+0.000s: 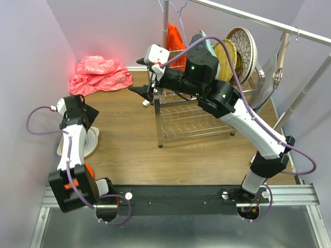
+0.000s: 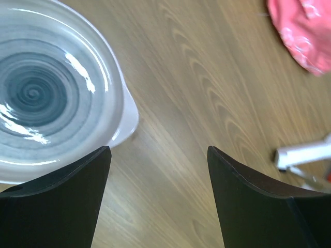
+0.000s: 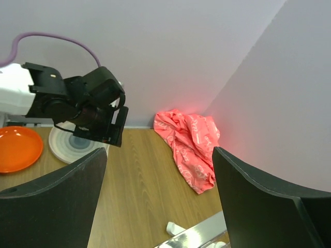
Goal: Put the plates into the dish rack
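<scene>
Grey-swirl plate (image 2: 46, 93) lies flat on table (image 2: 207, 77), just beside left gripper (image 2: 158, 155), leftward in its wrist cam, jaws apart & empty, so that arm's nearer; right gripper (image 3: 158, 155), also apart, hangs by dish rack (image 1: 196, 121).

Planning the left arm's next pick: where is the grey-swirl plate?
Top view: the grey-swirl plate lies on the table, far left, below the left gripper; the orange plate sits just nearer.

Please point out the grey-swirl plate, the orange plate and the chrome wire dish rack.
Grey-swirl round plate (image 2: 33, 93): left wrist view, swirl centre.
Orange round plate (image 3: 17, 149): right wrist view, inner well.
Chrome wire dish rack (image 1: 192, 123): top external view, lower tier wires.
</scene>
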